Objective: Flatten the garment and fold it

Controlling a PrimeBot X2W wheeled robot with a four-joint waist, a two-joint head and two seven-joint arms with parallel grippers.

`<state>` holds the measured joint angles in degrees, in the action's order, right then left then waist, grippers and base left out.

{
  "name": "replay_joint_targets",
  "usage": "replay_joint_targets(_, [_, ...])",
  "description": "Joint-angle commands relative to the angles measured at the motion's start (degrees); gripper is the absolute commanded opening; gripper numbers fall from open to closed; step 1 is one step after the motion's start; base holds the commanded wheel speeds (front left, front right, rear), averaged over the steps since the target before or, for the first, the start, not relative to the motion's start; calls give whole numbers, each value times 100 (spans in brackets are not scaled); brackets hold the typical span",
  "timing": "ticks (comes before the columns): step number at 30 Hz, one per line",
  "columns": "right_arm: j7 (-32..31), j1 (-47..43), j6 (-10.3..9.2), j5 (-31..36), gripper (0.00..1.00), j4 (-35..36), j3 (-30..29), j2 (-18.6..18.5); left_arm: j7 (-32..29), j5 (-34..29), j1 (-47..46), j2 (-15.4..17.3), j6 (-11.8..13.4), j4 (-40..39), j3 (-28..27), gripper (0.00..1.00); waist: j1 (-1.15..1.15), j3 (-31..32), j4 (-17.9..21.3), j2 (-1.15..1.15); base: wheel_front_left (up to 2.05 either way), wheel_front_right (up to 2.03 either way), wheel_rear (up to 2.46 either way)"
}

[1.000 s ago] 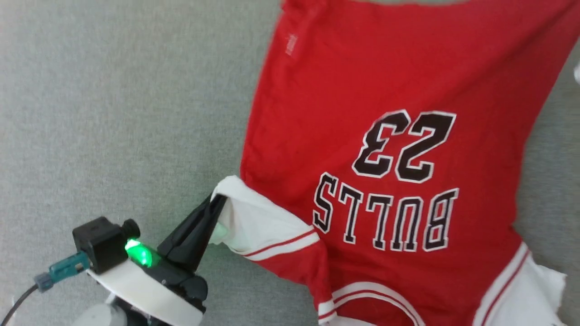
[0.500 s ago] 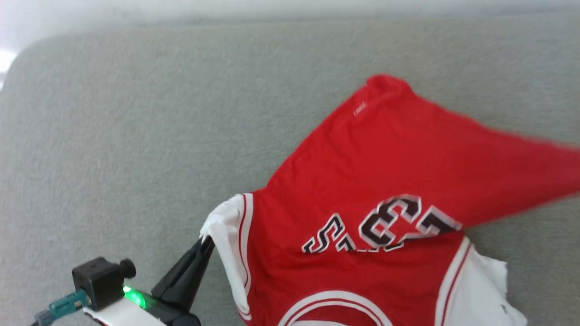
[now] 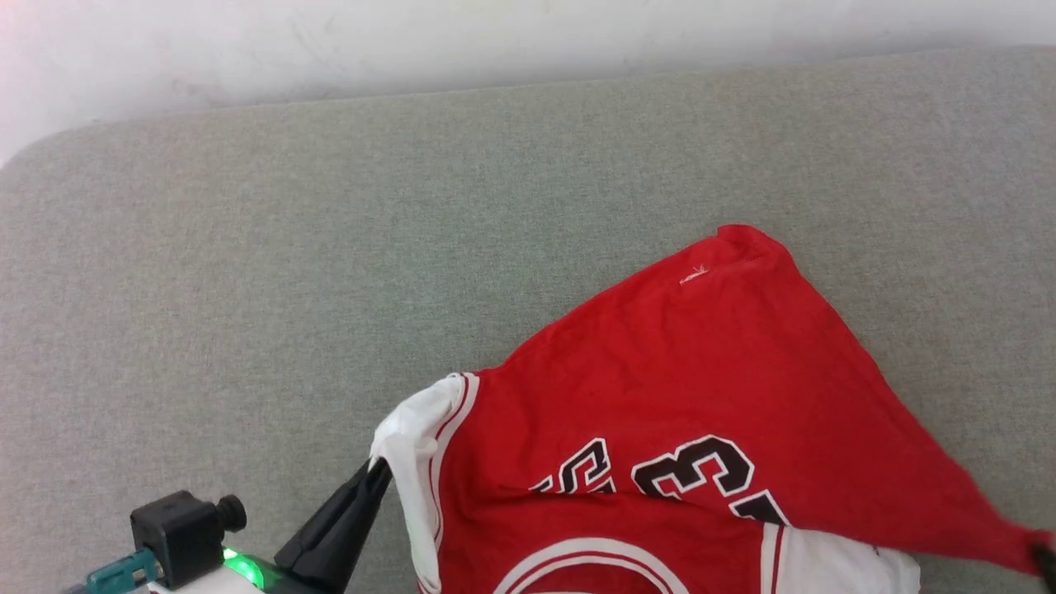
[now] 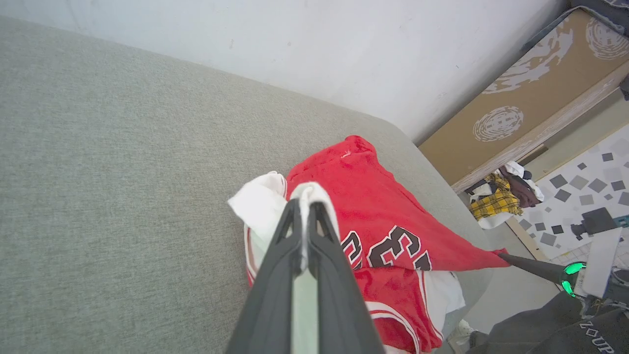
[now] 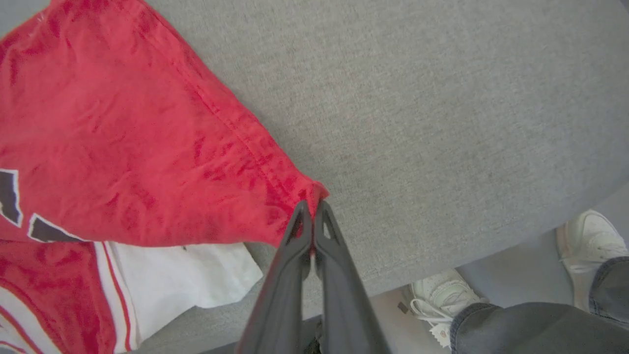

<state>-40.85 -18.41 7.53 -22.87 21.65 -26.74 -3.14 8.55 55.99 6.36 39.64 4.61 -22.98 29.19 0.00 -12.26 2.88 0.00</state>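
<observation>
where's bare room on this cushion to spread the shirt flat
Bare grey cushion runs left of the garment and behind it up to the white wall. Crowded near side: the bunched garment, left gripper pinching its white sleeve, right gripper pinching a red corner.

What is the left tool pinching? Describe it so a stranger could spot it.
On the grey cushion lies a red shirt. At its left edge is a white sleeve with red stripes, pinched by the left tool; the other white sleeve lies loose on the right.
</observation>
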Motion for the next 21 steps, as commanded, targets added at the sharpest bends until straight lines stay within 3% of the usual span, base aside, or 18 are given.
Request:
replay_joint_targets(1, [146, -28, -4, 199, 0, -121, 178, 23, -13, 17, 40, 24, 20, -25, -5, 0, 0, -3, -10, 0, 0, 0, 0])
replay_joint_targets(8, [961, 499, -4, 654, 0, -1593, 982, 9, -123, -11, -67, 35, 45, -74, 38, 0, 0, -98, -23, 0, 0, 0, 0])
replay_joint_targets(15, [1491, 1176, -4, 870, 0, -2828, 1207, -75, -212, -66, -263, 11, 53, -109, 67, 0, 0, -233, -54, 0, 0, 0, 0])
replay_joint_targets(16, [1576, 1241, -4, 906, 45, -2917, 1241, -113, -215, -72, -284, 7, 54, -109, 66, 0, 0, -256, -54, 0, 0, 0, 0])
replay_joint_targets(17, [1682, 1296, -4, 936, 100, -2983, 1256, -149, -216, -78, -303, 0, 53, -104, 69, 0, 0, -275, -54, 0, 0, 0, 0])
replay_joint_targets(21, [1916, 1367, -4, 879, 100, -2985, 1218, -250, -192, -78, -350, -57, 24, -58, 95, 0, 0, -321, -67, 0, 0, 0, 0])
